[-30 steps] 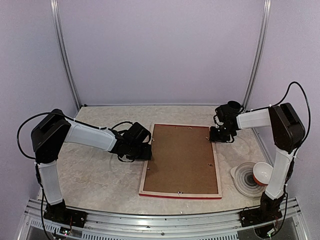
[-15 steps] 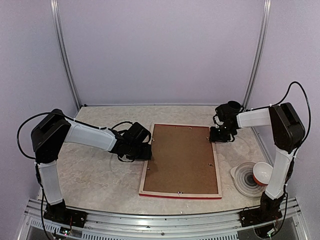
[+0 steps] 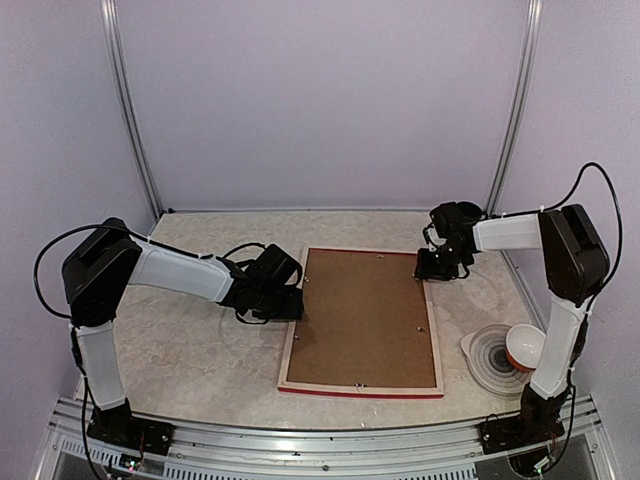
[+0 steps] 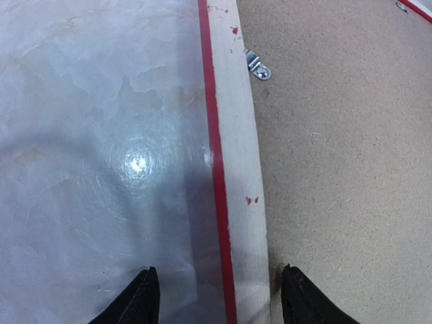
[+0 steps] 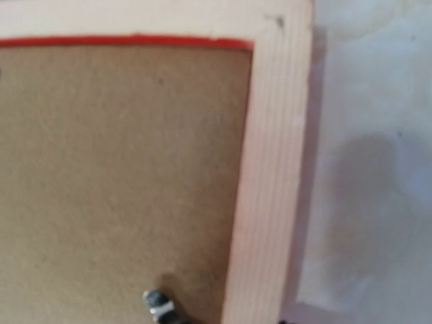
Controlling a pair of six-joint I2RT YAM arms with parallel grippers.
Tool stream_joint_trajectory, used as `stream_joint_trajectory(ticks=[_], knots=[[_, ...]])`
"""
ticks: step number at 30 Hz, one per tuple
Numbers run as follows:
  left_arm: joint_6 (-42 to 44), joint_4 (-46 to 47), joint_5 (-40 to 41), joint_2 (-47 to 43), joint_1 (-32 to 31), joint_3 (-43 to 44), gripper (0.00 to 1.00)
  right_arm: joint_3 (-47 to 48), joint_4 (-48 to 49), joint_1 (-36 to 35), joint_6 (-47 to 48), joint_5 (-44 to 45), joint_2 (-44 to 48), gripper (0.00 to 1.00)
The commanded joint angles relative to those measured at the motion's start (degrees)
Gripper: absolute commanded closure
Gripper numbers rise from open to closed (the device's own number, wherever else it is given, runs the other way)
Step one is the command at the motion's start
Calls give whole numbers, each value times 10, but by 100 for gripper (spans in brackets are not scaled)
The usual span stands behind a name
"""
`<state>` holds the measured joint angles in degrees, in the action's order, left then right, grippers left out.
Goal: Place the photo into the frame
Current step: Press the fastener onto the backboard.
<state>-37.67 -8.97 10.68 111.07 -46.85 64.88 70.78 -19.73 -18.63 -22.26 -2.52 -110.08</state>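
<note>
Our left fingers (image 4: pixel 143 300) stand open astride the frame's (image 3: pixel 290 350) left rail. Our right fingers (image 3: pixel 432 268), over its far right corner, are part open. The frame lies face down on the tabletop (image 3: pixel 190 340), backing board (image 3: pixel 360 315) seated. The photo is unseen, perhaps underneath; the clips (image 4: pixel 258 65) probably still need turning.

On the table (image 3: pixel 190 340) the frame (image 3: pixel 291 350) lies face-down, backing board (image 3: pixel 362 315) inside, bowl (image 3: pixel 523 346) at right.
</note>
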Motion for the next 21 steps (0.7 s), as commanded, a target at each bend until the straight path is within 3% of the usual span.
stream_joint_trajectory(ticks=[1, 21], knots=[[-2, 4, -4, -11, 5, -1, 39, 19, 8, 0, -9, -1, -16, 62], [-4, 7, -4, -10, 4, -7, 39, 26, 22, 5, -20, -16, -36, 63]])
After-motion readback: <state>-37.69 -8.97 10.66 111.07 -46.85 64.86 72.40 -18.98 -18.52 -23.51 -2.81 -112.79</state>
